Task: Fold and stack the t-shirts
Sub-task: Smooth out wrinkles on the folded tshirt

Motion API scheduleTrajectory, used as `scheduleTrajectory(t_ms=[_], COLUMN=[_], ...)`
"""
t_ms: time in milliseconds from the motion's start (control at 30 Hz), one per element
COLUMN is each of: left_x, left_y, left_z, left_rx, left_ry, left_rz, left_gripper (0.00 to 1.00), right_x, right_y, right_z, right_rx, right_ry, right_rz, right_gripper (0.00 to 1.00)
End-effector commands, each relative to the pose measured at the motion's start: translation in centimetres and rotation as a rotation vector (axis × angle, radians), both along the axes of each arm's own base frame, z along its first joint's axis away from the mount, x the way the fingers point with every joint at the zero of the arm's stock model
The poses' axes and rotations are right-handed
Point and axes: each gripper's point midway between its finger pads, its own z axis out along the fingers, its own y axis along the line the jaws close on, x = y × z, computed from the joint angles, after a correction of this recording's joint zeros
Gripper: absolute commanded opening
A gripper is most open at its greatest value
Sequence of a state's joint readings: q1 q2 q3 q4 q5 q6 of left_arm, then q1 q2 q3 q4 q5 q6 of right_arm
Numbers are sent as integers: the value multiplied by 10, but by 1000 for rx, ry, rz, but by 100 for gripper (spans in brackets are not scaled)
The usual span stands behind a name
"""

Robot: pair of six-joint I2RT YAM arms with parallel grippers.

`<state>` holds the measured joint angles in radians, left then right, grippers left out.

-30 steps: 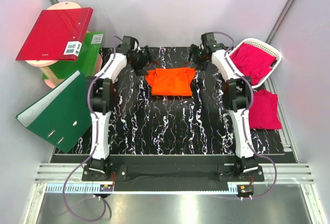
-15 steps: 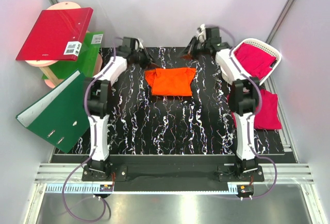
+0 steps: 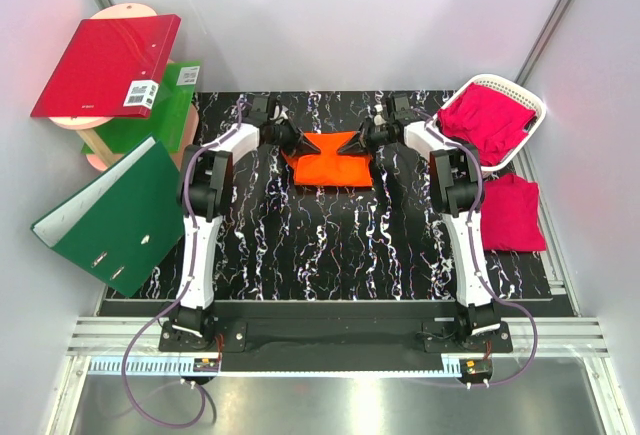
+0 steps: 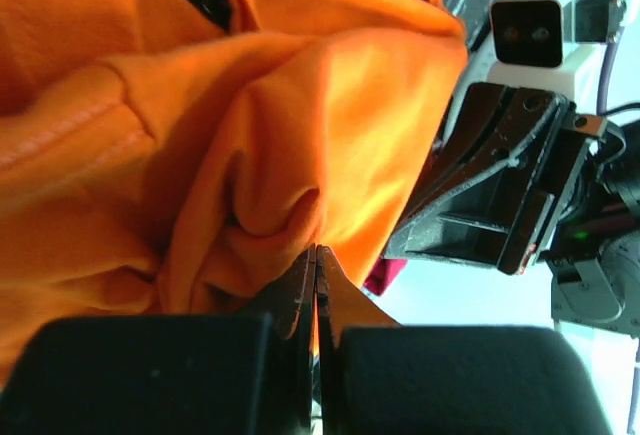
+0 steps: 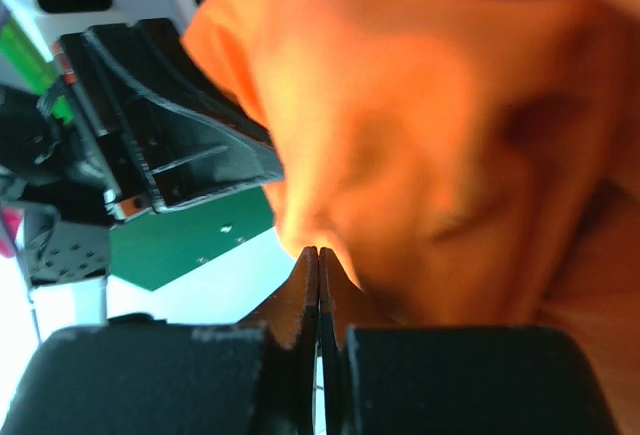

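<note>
Black veined table (image 3: pixel 330 245) (orange t-shirt (image 3: pixel 330 163)), white walls (image 3: pixel 330 25)

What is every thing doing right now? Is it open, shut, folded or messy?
orange t-shirt: lying on the table, partly folded, pincer tips near its middle.
left pincer: shut on the orange t-shirt.
right pincer: shut on the orange t-shirt.
pink t-shirt in basket: crumpled, not folded.
pink t-shirt on table: lying flat, right of the arms.
white basket: holding one shirt.
red binder: closed.
big green binder: closed, tilted.
</note>
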<state>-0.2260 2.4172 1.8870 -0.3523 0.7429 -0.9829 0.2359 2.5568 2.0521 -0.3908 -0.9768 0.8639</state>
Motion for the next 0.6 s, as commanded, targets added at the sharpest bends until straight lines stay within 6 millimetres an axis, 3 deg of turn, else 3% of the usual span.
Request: scheduleTrajectory(t_ms=[0, 267, 367, 467, 500, 533, 567], left_x=[13, 11, 12, 12, 10, 9, 6], left_y=[12, 40, 47, 49, 50, 53, 54], left_z=[13, -8, 3, 23, 37, 46, 53], left_rx=[98, 330, 369, 379, 380, 381, 386], left_ry=[-73, -52, -93, -152, -184, -203, -223], left_rz=[44, 37, 35, 18, 13, 14, 6], left_gripper=[0, 0, 0, 0, 0, 0, 0], right_x=[4, -10, -10, -6, -6, -4, -1], right_y=[-1, -31, -51, -59, -60, -62, -62], right_z=[28, -15, -20, 9, 34, 49, 67], right_rx=[-31, -303, -437, -478, -473, -475, -466], right_ry=[-88, -44, -96, -226, -284, -342, -402], right_rz=[-27, -65, -88, -92, -105, -105, -114], right_gripper=[0, 0, 0, 1, 3, 8, 18])
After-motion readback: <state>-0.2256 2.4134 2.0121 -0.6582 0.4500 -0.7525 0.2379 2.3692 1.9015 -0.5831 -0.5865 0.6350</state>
